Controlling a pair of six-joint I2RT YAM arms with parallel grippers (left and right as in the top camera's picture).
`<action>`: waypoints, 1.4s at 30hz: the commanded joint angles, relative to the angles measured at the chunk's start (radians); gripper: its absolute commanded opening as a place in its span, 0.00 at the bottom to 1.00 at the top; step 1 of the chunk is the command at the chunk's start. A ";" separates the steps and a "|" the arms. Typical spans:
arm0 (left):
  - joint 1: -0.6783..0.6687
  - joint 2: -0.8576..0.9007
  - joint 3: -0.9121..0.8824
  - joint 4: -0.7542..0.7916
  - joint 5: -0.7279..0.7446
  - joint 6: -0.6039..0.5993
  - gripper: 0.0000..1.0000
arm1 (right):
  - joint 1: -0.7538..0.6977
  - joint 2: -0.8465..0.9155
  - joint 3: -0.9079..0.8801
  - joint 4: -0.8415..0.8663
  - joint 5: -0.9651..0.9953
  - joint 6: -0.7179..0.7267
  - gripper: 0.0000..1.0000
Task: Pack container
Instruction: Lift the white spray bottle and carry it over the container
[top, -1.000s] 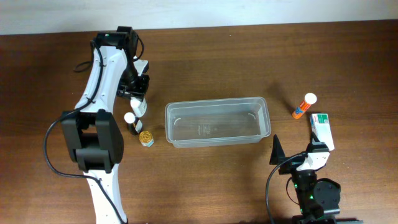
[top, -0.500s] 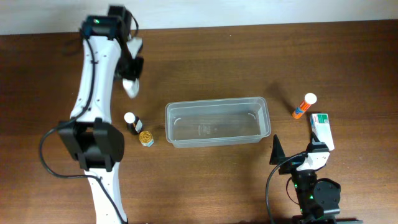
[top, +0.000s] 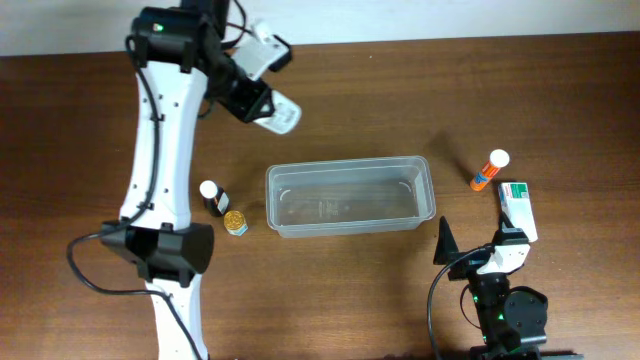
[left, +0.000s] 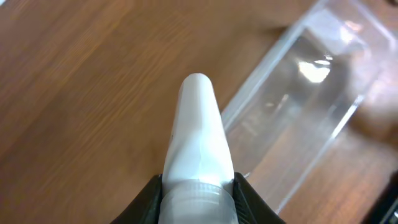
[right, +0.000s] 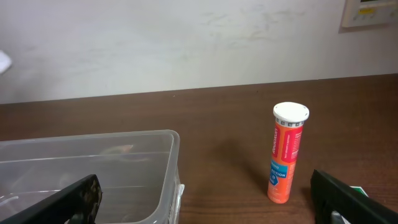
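The clear container sits mid-table with nothing inside it; it also shows as the container and the container in the wrist views. My left gripper is shut on a white bottle, held in the air behind the tub's back left corner. In the left wrist view the jaws of my left gripper clamp the white bottle near its translucent cap. My right gripper rests open near the front edge, right of the tub; the right gripper holds nothing.
A small dark bottle with a white cap and a gold-lidded jar stand left of the tub. An orange tube stands upright to its right, the orange tube near my right fingers. A white-and-green box lies beside it.
The left arm has lifted the white bottle from beside the small bottles, swung it toward the back, then right toward the tub. The right arm has not moved.
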 joint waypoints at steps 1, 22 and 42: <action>-0.067 -0.052 0.018 0.003 0.063 0.072 0.00 | 0.005 -0.003 -0.005 -0.006 0.009 -0.004 0.98; -0.346 -0.121 -0.108 0.003 -0.261 -0.026 0.00 | 0.005 -0.003 -0.005 -0.006 0.009 -0.004 0.99; -0.197 -0.121 -0.488 0.182 -0.269 0.119 0.01 | 0.005 -0.003 -0.005 -0.006 0.009 -0.004 0.98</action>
